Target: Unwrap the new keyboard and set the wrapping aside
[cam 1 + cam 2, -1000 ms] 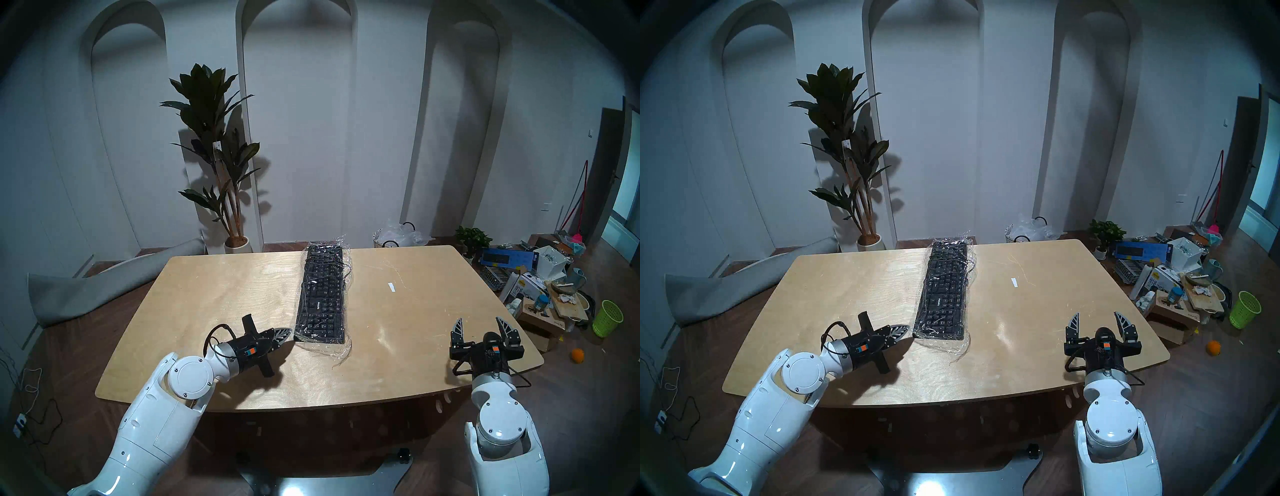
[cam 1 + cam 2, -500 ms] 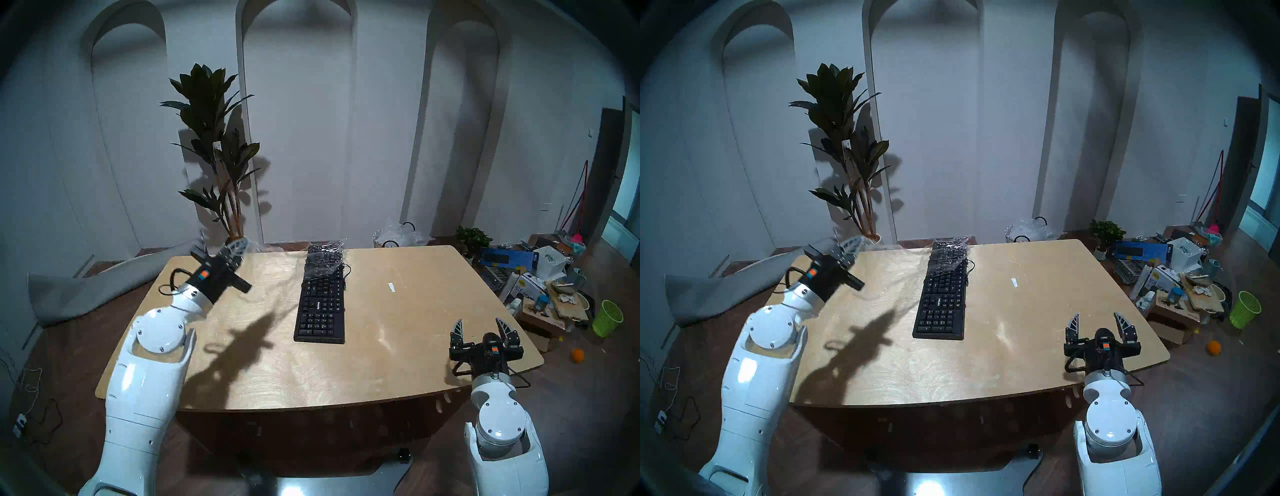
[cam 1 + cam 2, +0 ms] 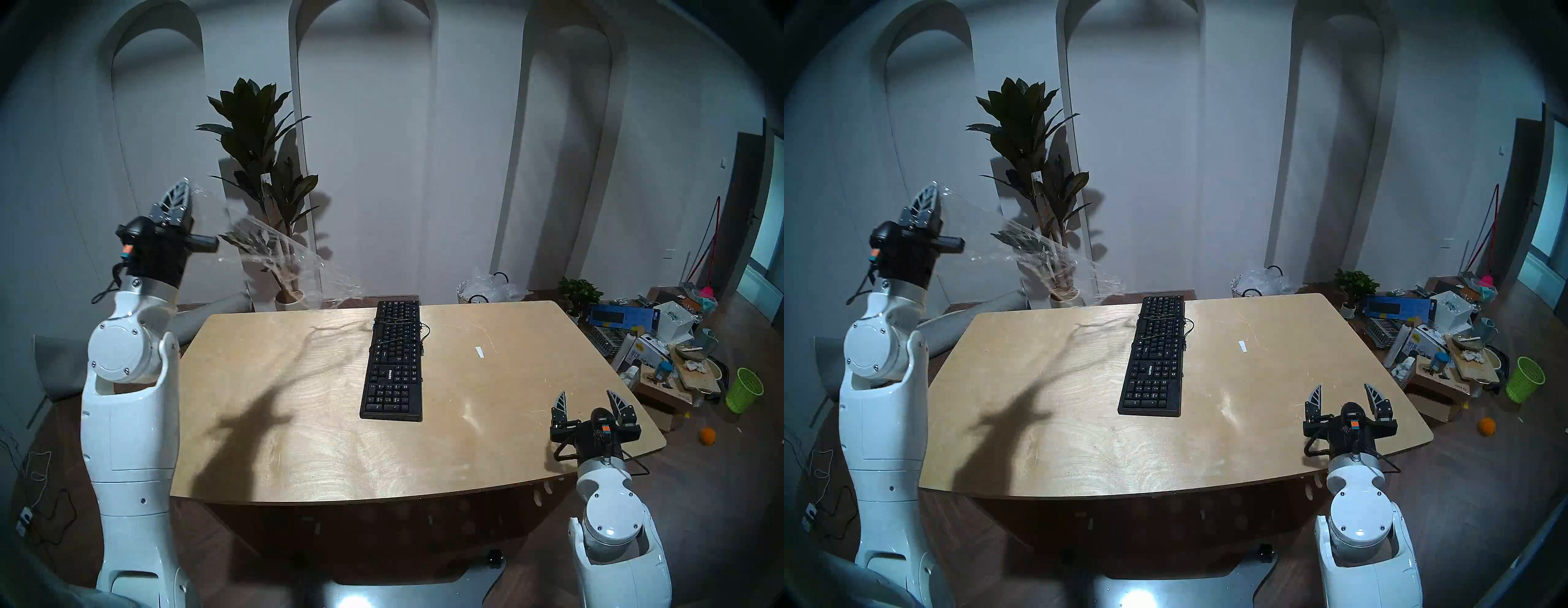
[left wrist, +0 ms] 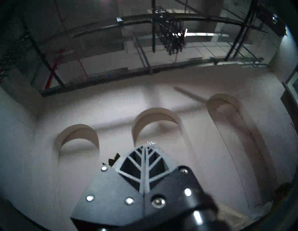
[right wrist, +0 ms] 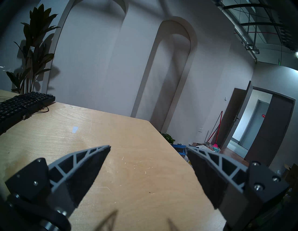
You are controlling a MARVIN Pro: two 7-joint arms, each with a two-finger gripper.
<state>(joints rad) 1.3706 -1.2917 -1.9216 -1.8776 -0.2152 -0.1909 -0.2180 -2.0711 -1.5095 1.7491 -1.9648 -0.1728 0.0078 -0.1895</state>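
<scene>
Keyboard is taken as the landmark: it lies bare and lengthwise on the wooden surface, its thin cable looped across its far end, so the unwrapping itself is judged done. Up and to the left of the keyboard, the wrapping is stretched through the air as a clear, wrinkled sheet, its trailing end hanging just beyond the keyboard's far left corner; whether that end is wholly free of the keyboard cannot be told for certain through the glossy film. It is held high, presumably so that it is drawn clear before being set aside. The left end effector is clamped tight on the film's upper end. To the right of the keyboard's near end, the right end effector is spread wide over the surface's edge, with nothing held or touched.
</scene>
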